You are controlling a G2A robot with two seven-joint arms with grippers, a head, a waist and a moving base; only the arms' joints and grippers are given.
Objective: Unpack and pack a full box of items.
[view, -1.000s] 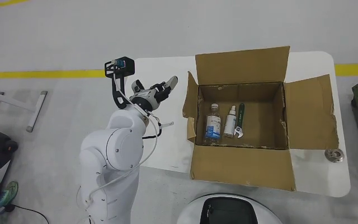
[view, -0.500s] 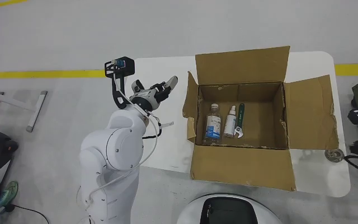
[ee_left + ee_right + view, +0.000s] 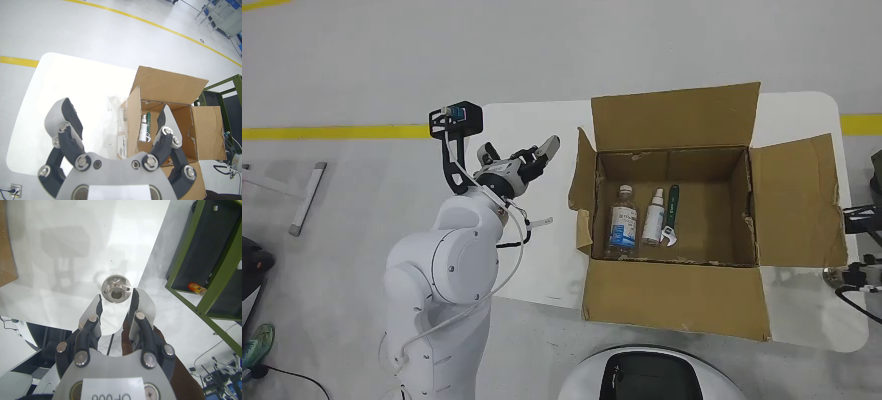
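Hands first: the left hand [image 3: 532, 158] is released, its fingers spread wide with nothing between them. It hangs above the bare part of the tabletop [image 3: 522, 120], beside the left flap of the box [image 3: 672, 290]. The right hand [image 3: 117, 295] is released too. It sits at the far right edge of the tabletop, and the flange [image 3: 116, 291] shows between its fingertips, ungripped. I cannot tell whether the fingertips are down at the flange's level or above it.

The white tabletop carries everything. The cardboard box takes up most of its right half, with all four flaps folded outward and its torn left flap standing up nearest the left hand.

Inside the box, three things lie side by side toward the left wall, leaving the rest of the floor bare:
- a clear bottle [image 3: 621, 218] with a blue label, nearest that wall
- a white spray bottle [image 3: 653, 218] just beside it
- a green-handled wrench [image 3: 672, 215] touching or nearly touching the spray bottle

The flange is the smallest piece, a round metal part with a centre bore. It rests flat on the tabletop outside the box, beyond the right flap.

As for progress, one item is out and three are in. That layout fits either an unpacking barely begun or a repacking nearly done, and the pictures alone do not settle which. Either way the flange looks like the piece in hand, and the left hand has a free path to the three things in the box.
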